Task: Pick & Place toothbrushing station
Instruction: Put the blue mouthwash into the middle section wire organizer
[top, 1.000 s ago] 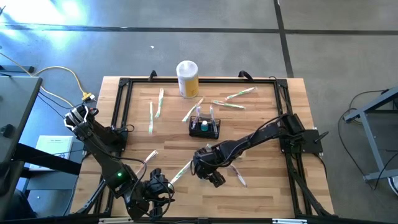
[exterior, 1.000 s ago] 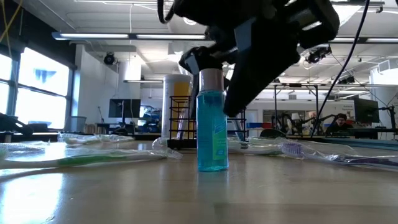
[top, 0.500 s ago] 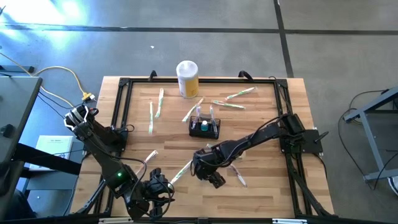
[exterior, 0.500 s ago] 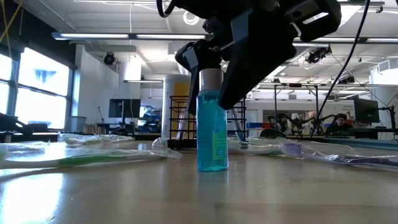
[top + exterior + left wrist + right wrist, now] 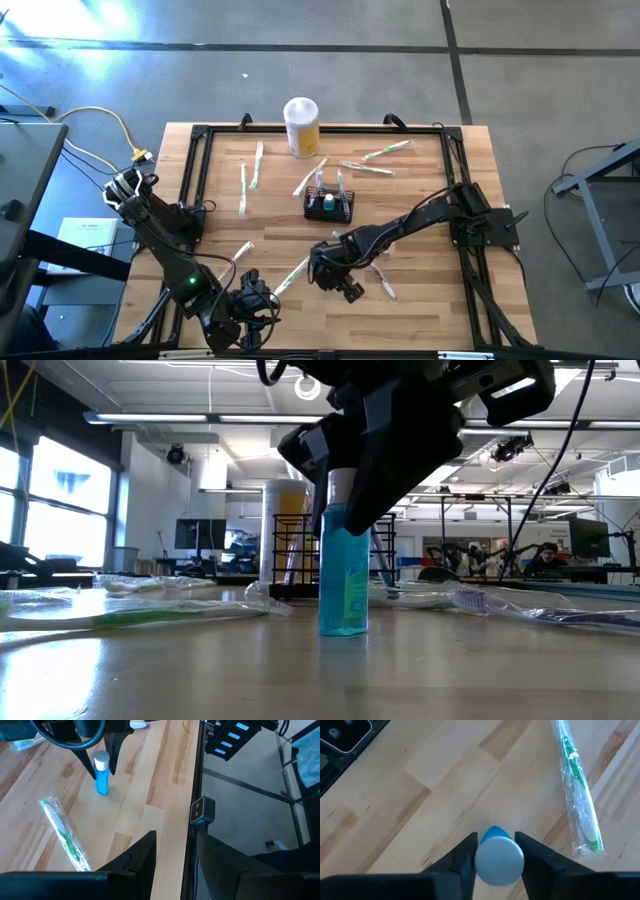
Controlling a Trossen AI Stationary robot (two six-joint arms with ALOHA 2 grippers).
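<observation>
My right gripper point(image 5: 493, 851) pinches small blue white-capped bottle point(image 5: 343, 565), upright on wooden table point(image 5: 420, 300). Black wire-mesh basket point(image 5: 329, 205) sits mid-table, apart. Left gripper point(image 5: 172, 855) part-spread at front edge, empty.

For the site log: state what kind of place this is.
Probably a robotics lab or workshop: a wooden table on a bare concrete floor, ceiling strip lights, and more metal-framed benches with monitors behind.

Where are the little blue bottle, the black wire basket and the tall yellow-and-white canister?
Blue bottle point(image 5: 343, 585): low view, on its blue body.
Black wire basket point(image 5: 330, 207): high view, on its mesh wall.
Yellow-and-white canister point(image 5: 301, 111): high view, on its white lid.
</observation>
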